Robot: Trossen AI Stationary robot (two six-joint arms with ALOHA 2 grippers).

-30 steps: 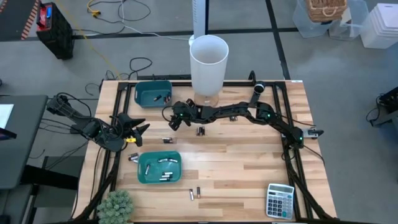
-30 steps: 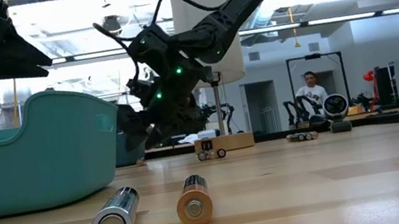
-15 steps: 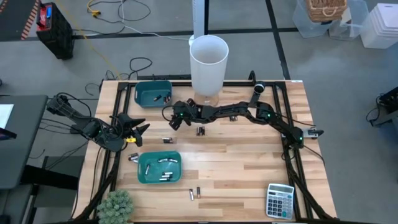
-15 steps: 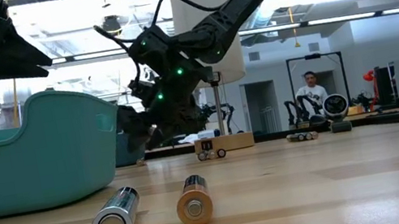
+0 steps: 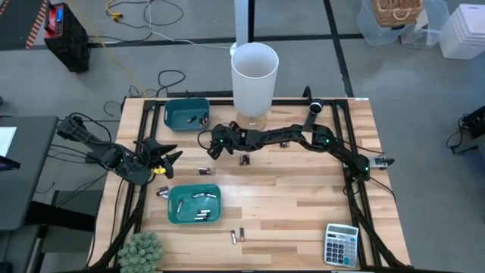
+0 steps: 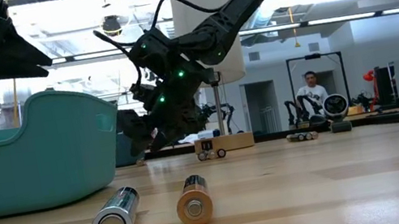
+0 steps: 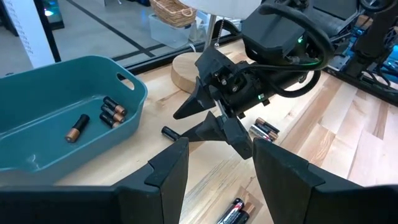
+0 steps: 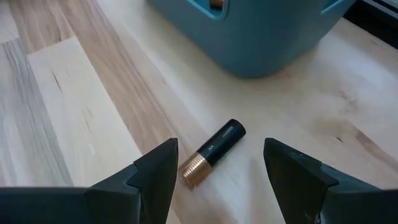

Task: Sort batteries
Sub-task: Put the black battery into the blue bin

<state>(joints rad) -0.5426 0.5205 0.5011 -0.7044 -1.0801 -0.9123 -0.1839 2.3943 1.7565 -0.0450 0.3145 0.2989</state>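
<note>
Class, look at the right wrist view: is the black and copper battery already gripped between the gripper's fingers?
No. The battery lies on the wooden table, apart from both open fingers of the right gripper.

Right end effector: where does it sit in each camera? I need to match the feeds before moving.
High view: right end effector, open, just left of table centre, below the far teal bin.
Low view: left of centre, low over the table.
Left wrist view: centre, fingers pointing towards the bin.
Right wrist view: its own fingers at the bottom, straddling a battery.
Shared landmark: that teal bin.
</note>
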